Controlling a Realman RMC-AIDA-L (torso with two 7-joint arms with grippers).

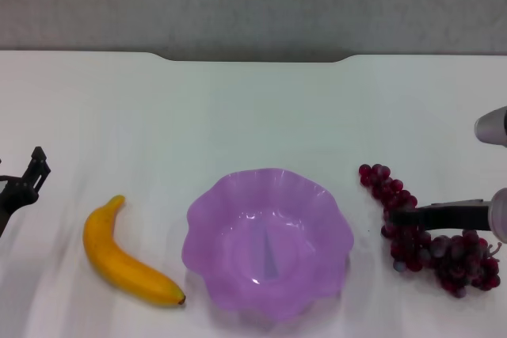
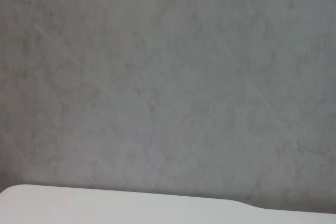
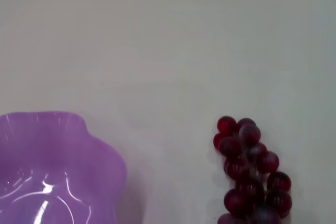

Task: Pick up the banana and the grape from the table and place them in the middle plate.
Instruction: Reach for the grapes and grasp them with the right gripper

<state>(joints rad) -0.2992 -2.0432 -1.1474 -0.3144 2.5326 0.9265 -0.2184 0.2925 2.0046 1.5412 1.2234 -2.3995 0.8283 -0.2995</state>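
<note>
The yellow banana lies on the white table, left of the purple scalloped plate, which is empty. The dark red bunch of grapes lies right of the plate. My right gripper reaches in from the right edge and sits over the middle of the bunch. My left gripper is at the far left edge, left of the banana and apart from it. The right wrist view shows the grapes and the plate's rim. The left wrist view shows none of the task's things.
The table's far edge has a notch with a grey wall behind it. The left wrist view shows only that wall and a strip of table. Bare tabletop lies behind the plate and the fruit.
</note>
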